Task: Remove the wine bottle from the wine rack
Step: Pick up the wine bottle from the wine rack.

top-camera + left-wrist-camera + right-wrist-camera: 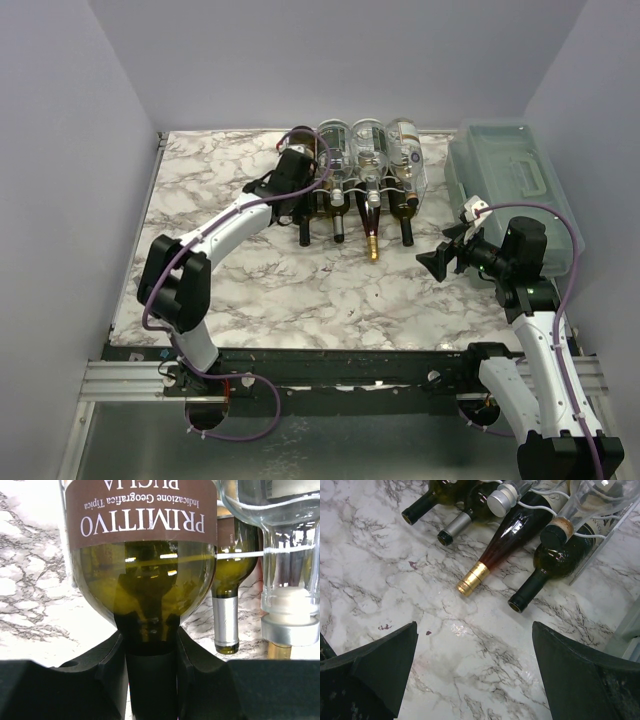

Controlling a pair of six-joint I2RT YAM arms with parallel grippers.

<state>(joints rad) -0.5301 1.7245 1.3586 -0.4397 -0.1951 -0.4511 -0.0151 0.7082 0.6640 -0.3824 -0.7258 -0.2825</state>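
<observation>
The white wire wine rack (pixel 392 186) stands at the back middle of the marble table, with bottles lying in both tiers. My left gripper (pixel 298 172) is shut on the dark neck of the upper-left wine bottle (pixel 145 575), a green bottle with a brown "PRIMITIVO" label; the neck sits between the fingers (pixel 107 665). This bottle (pixel 303 138) still lies in the rack. A white rack wire (pixel 240 555) runs beside it. My right gripper (pixel 441 262) hangs open and empty over the table right of the rack, and is wide open in its wrist view (pixel 475 627).
Clear bottles (pixel 368 150) fill the rest of the upper tier. Lower necks stick out forward, one gold-capped (pixel 472 578), one silver-capped (pixel 226 622). A translucent green-grey plastic box (pixel 510 165) stands at the back right. Grey walls enclose the table.
</observation>
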